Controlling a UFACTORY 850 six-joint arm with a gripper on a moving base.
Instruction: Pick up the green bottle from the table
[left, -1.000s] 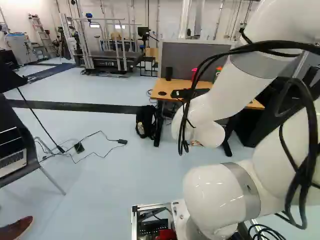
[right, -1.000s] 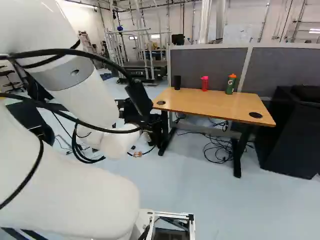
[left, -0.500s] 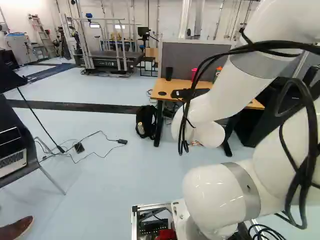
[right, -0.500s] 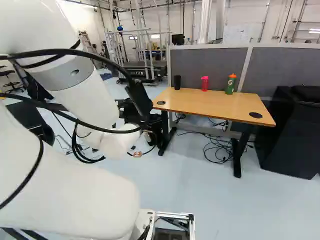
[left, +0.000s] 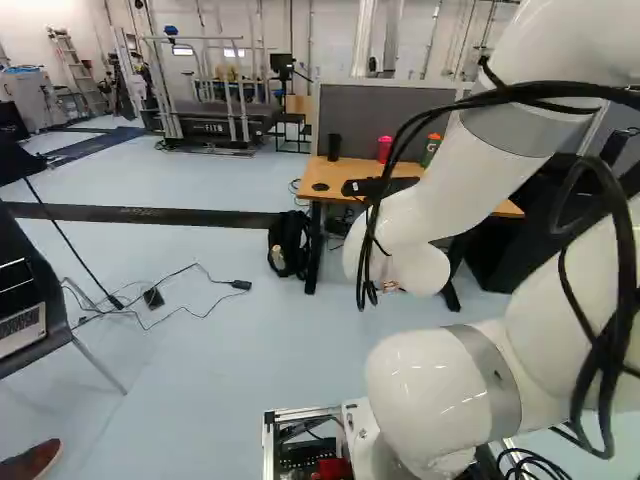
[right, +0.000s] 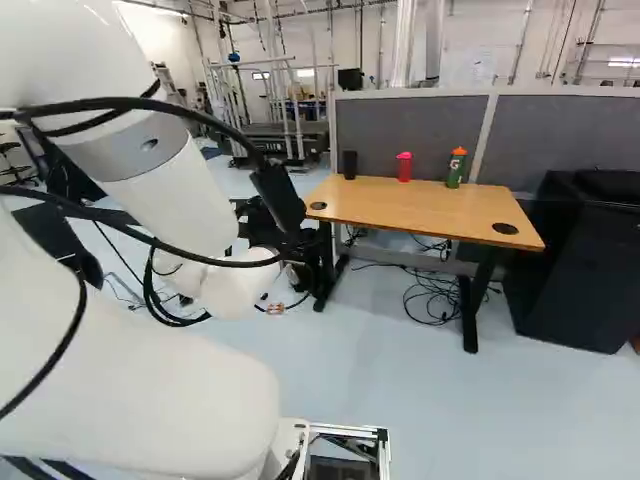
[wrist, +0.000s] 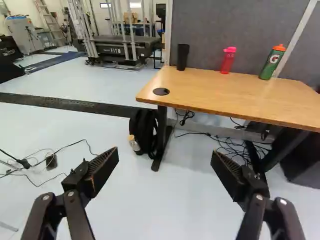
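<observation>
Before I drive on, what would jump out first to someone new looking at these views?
Probably the white arm, filling the left of the right base view. Next, the wooden table ahead, with a red bottle and the orange-capped green bottle standing near its far edge. In the wrist view, the open hand shows large, nothing between its fingers.

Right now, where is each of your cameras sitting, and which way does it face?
Left base view: on the base, behind the arm to its left, looking ahead and slightly down past a backpack; the arm fills its right.
Right base view: behind the arm to its right, looking ahead at the table; the arm fills its left.
Wrist view: behind the open gripper, looking along it towards the table; both fingers show.
Both base views share the arm, table and green bottle.
</observation>
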